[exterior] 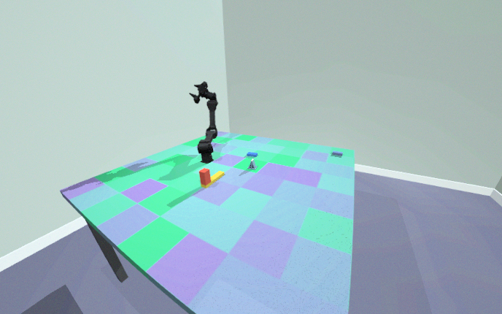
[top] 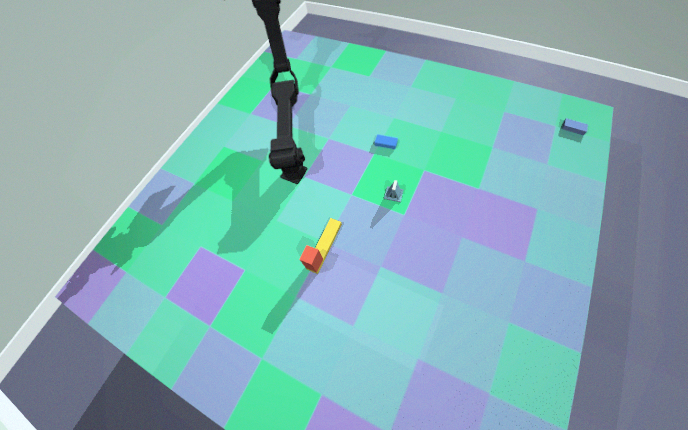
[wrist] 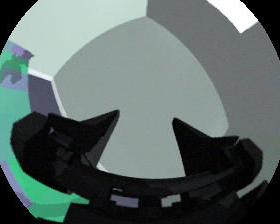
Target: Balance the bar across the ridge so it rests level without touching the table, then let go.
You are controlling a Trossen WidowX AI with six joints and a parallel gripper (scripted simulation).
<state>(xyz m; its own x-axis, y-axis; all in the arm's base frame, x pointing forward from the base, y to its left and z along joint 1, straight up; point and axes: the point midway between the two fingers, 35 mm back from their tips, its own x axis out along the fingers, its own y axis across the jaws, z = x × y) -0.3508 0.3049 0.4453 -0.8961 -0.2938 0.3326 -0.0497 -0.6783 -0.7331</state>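
Wrist view shows me the gripper [wrist: 144,129] spread wide, fingers framing only bare wall and ceiling, nothing between them. On the exterior view it sits raised high above the table [exterior: 323,234], upper left of centre. The bar [top: 328,236] lies flat on the table near the middle of the top view, long axis running lower left to upper right, a red block [top: 311,257] at its lower-left end. The ridge [top: 393,190] stands apart to its upper right.
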